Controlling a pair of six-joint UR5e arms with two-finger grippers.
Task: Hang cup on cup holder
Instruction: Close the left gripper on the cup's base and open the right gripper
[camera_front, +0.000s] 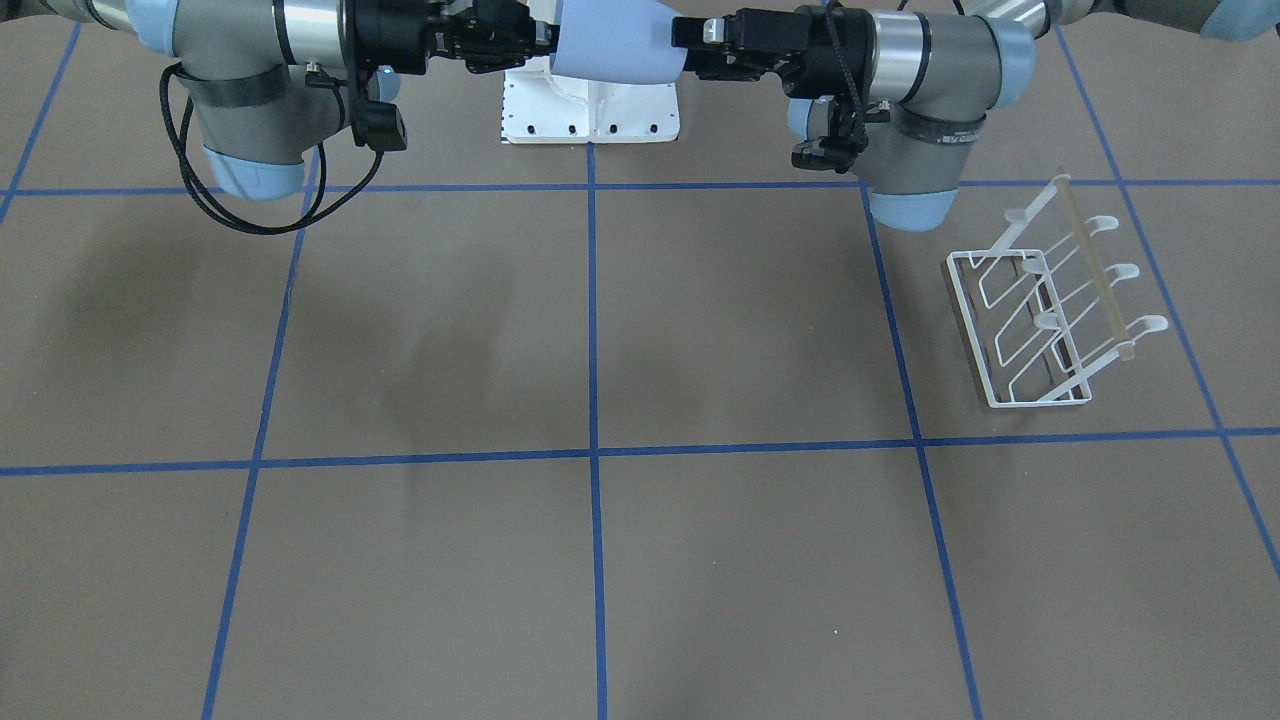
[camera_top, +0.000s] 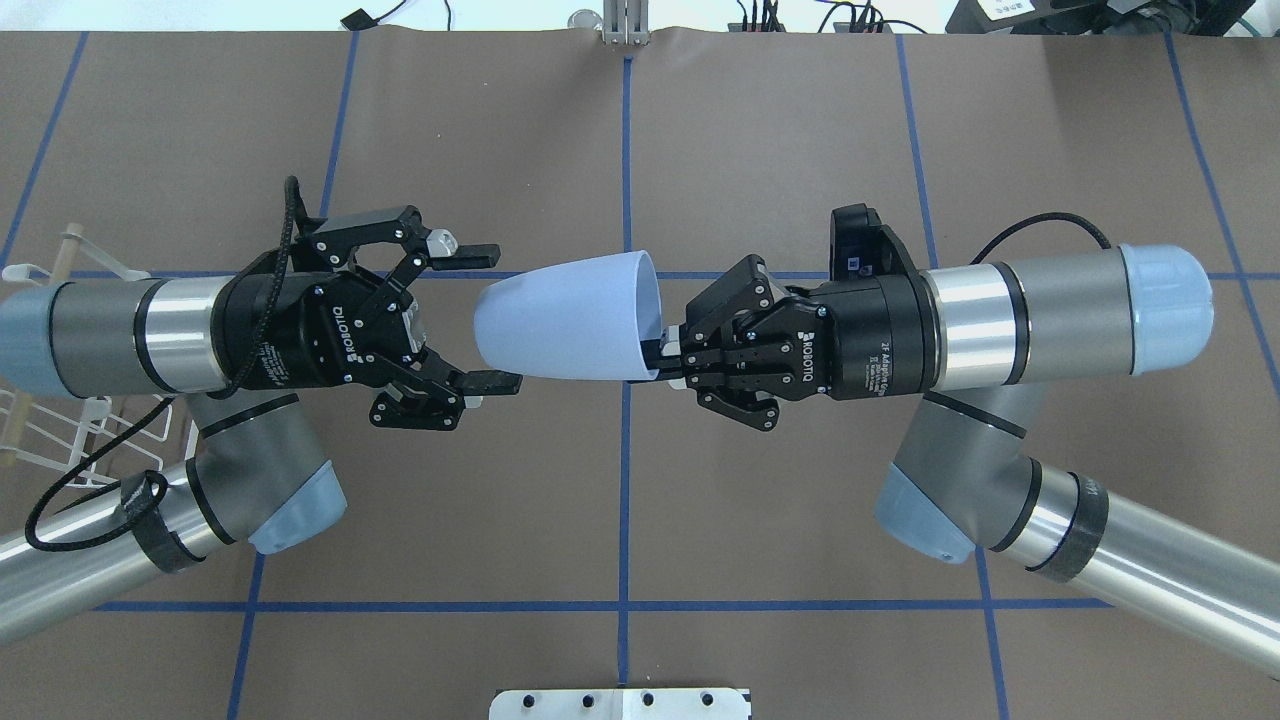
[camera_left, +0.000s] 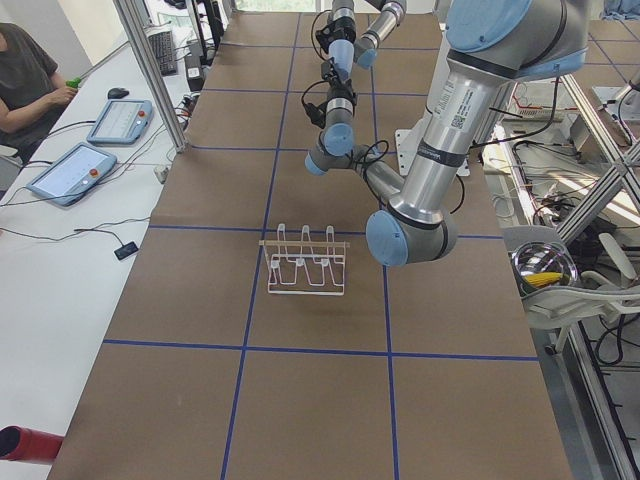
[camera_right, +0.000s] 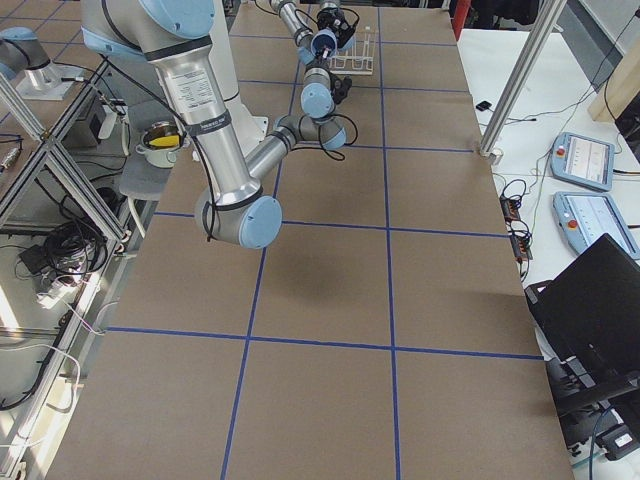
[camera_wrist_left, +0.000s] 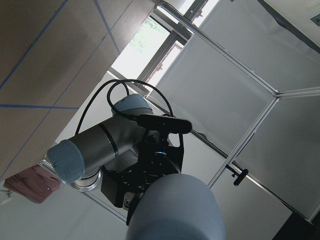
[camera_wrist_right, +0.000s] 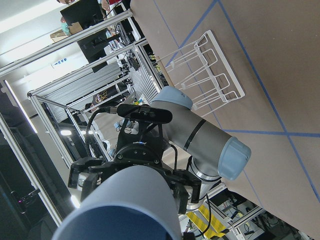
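**Hand-over stage, cup aloft.** The light-blue, tapered, handleless plastic cup (camera_top: 570, 320) lies on its side in mid-air above the brown table (camera_front: 700, 330) with its blue tape grid, about midway between the two arms. Its open mouth faces the robot's right and its closed narrow end faces the robot's left. The black two-finger right gripper (camera_top: 662, 358) pinches the wall of the cup at the lower part of the rim and bears the cup alone. The black two-finger left gripper (camera_top: 487, 315) is spread wide. Its fingers (camera_top: 470, 250) flank the narrow end, near it but apart from it on both sides.

The small white wire cup holder (camera_front: 1040, 310) has a rectangular base, slanted prongs (camera_front: 1125, 270) with rounded tips and a tan wooden rod (camera_front: 1095, 270). It stands on the table on the robot's left side, well apart from the cup, and every prong is bare.

**Judged progress.** The cup is off the table and presented to the receiving gripper, so the pick-up is done and the transfer appears to be at its midpoint. By this reading, these steps are left:
- The left gripper closes on the narrow end.
- The right gripper lets go of the rim.
- The left arm carries the cup to the cup holder.
- The cup goes mouth-down over one prong.

Less than half of the task appears complete.
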